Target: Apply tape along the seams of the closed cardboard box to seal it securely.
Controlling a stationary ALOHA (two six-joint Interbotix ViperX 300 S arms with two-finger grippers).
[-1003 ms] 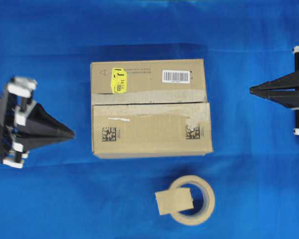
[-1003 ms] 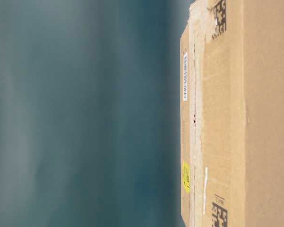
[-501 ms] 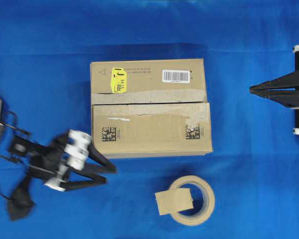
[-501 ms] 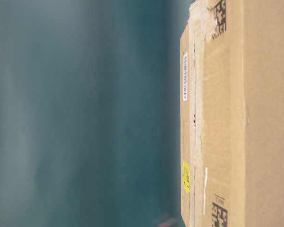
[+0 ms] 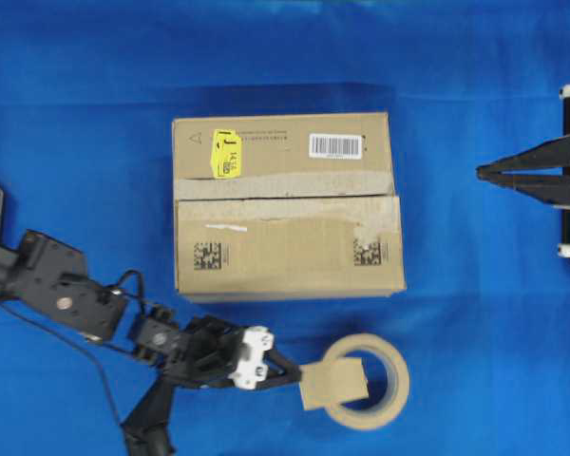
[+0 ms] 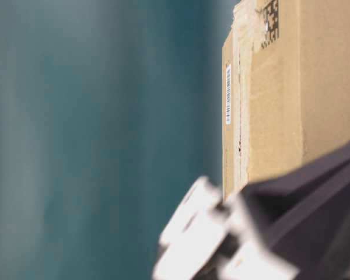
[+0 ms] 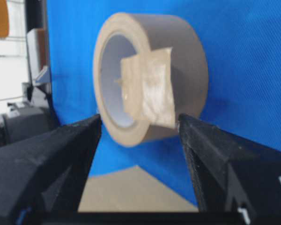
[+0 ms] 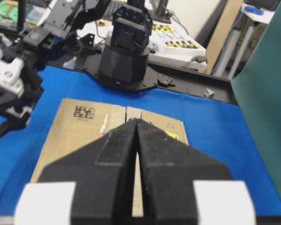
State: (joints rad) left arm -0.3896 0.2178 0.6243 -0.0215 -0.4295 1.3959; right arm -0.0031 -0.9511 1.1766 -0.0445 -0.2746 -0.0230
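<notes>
While the left gripper (image 5: 298, 372) is spread wide, its two black fingers (image 7: 51, 164) are seen in the left wrist view on either side of the tape (image 7: 147, 91), with nothing held between them. The tape, a short tan piece, is stuck to the rim of the tape roll (image 7: 150, 77) and juts out toward the gripper; in the overhead view it (image 5: 333, 383) lies across the left part of the roll (image 5: 366, 382), and the fingertips are placed just beside its left edge. Whether they touch it cannot be told. The roll rests on the blue cloth (image 5: 475, 323), near the front side of the cardboard box (image 5: 287, 204) but apart from it. Across the top of the box the seams (image 5: 285, 198) are marked by a dark line edged with pale torn strips, with a yellow sticker (image 5: 226, 154) and a barcode label (image 5: 335, 145) on the far flap. At the far right, well apart from the box, the right gripper (image 5: 481, 172) is kept pressed shut and empty, its tips aimed toward the box.
</notes>
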